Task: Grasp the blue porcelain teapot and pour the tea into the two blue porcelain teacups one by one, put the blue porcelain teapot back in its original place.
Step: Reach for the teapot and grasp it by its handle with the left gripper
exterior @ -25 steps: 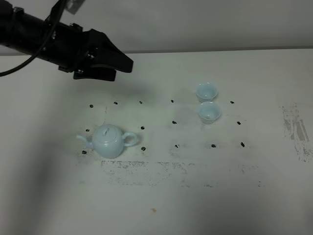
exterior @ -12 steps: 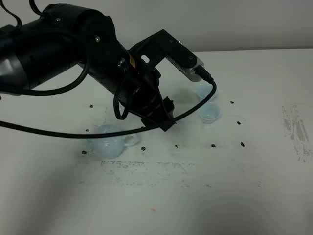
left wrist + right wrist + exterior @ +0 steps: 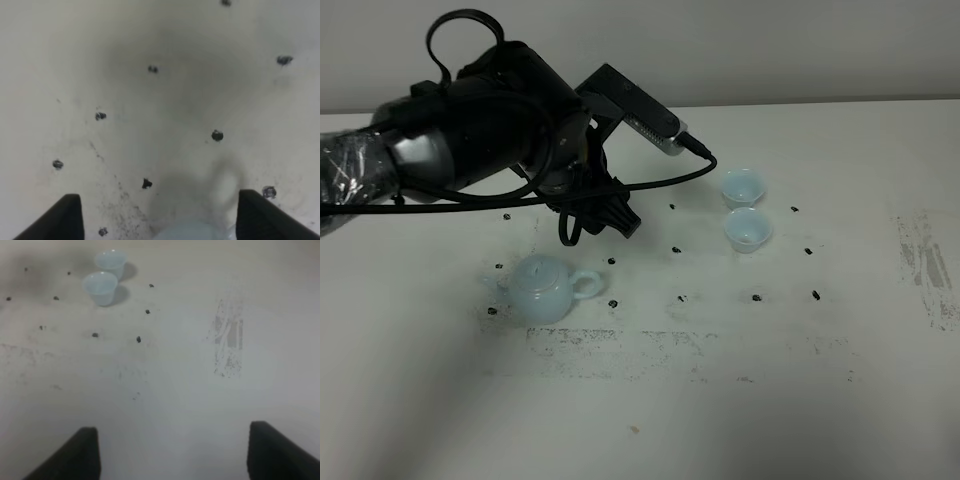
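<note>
while my left gripper [image 3: 607,216] hovers above the blue porcelain teapot [image 3: 545,290], jaws spread | teapot ungrasped on table [image 3: 840,400] | 2 teacups [image 3: 747,229] well right, i judge unpoured | right gripper [image 3: 172,455] spread, empty | everything left

A white table [image 3: 840,420] speckled with small black marks [image 3: 815,295], a grey scuffed patch [image 3: 925,265] at 3 o'clock; a plain pale wall [image 3: 800,50] at 12 o'clock.

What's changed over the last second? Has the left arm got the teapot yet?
Not yet. The left gripper swung in from the far left, reached toward the teacups, then drew back just beyond the blue porcelain teapot. It is open and holds nothing. The teapot and both teacups stayed put.
</note>
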Tool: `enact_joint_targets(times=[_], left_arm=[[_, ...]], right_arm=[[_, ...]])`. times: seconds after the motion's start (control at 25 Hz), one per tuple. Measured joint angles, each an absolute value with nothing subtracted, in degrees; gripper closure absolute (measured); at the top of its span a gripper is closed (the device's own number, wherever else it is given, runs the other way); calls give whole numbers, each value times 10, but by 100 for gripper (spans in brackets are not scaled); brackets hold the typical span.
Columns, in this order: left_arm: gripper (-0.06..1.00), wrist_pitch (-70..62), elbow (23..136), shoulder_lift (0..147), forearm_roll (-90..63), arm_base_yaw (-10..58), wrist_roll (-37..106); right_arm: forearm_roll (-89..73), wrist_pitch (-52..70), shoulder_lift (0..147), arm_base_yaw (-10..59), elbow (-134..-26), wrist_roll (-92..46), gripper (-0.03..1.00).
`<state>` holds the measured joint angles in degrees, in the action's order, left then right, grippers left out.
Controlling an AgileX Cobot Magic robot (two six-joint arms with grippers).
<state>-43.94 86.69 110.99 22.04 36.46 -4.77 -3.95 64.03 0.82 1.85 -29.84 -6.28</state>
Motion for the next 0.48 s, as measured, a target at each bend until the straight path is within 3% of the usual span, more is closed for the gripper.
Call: enact_joint_targets(times=[0.48], left_arm=[[34, -445, 867, 1163, 303, 377, -81]], right_arm=[[-40, 640, 8, 19, -298, -63, 38]])
